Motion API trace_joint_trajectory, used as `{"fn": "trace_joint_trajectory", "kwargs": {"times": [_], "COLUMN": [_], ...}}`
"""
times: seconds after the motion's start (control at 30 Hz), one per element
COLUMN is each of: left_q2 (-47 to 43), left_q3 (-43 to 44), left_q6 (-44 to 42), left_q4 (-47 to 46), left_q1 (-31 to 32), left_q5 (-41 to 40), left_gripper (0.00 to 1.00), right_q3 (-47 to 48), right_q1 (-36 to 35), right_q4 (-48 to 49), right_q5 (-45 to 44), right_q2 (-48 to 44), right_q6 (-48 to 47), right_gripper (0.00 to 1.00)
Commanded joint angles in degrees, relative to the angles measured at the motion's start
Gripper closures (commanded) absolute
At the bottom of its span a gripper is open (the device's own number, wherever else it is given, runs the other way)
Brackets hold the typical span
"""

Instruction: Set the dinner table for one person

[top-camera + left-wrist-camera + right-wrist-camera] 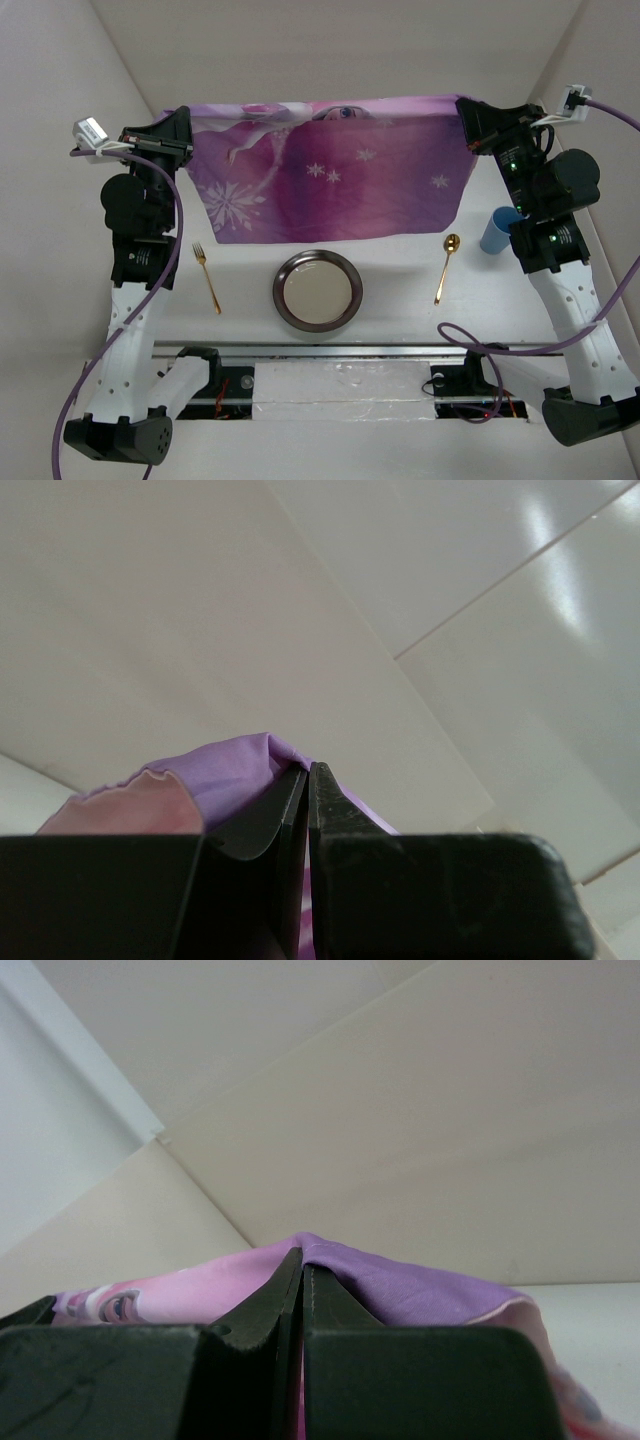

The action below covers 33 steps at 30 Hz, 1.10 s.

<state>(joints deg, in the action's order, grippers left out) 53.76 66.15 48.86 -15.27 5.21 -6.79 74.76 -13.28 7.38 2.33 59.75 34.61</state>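
Top external: L jaws at 10 o'clock, R jaws at 2, each clamped on a mat (330,170) corner so you stretch it taut for spreading. Desk (400,295) lies below, plate (318,290) at 6.

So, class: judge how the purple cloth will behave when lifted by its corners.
Probably floppy: the cloth folds where the left hand and right hand pinch it. Likely light: two corner pinches seem to carry it.
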Motion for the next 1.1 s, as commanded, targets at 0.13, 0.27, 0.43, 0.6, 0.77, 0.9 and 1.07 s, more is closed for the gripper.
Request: {"fn": "trace_joint_trajectory", "kwargs": {"times": [0.13,0.27,0.43,0.6,0.77,0.9,1.07], "left_q2": [5.9,13.5,29.3,38.1,36.5,30.5,27.3], "left_q3": [2.5,4.2,18.6,35.3,34.7,18.1,-3.8], "left_q6": [-3.2,-4.0,-4.7,-5.4,-5.5,-3.1,2.1], "left_q4": [-0.7,-1.1,2.9,8.8,6.0,-1.8,-13.8], "left_q1": [-0.7,-0.7,-2.4,-3.0,-3.0,-3.0,-3.0], "left_q5": [-0.2,1.1,2.0,5.0,6.4,8.6,11.5], "left_gripper": [1.0,1.0,1.0,1.0,1.0,1.0,1.0], "right_q3": [2.3,4.6,17.8,36.7,41.3,28.9,4.7], "right_q1": [4.3,5.6,8.6,9.7,10.4,11.6,13.5], "right_q4": [-5.8,-3.6,-2.6,-7.1,-10.5,-4.1,7.0], "right_q5": [1.8,6.2,15.1,19.6,19.5,20.7,24.7], "right_q2": [6.4,14.7,31.5,39.6,40.1,36.8,35.4], "right_q6": [-2.8,-1.0,2.1,4.5,2.3,1.9,2.8], "right_gripper": [1.0,1.0,1.0,1.0,1.0,1.0,1.0]}}
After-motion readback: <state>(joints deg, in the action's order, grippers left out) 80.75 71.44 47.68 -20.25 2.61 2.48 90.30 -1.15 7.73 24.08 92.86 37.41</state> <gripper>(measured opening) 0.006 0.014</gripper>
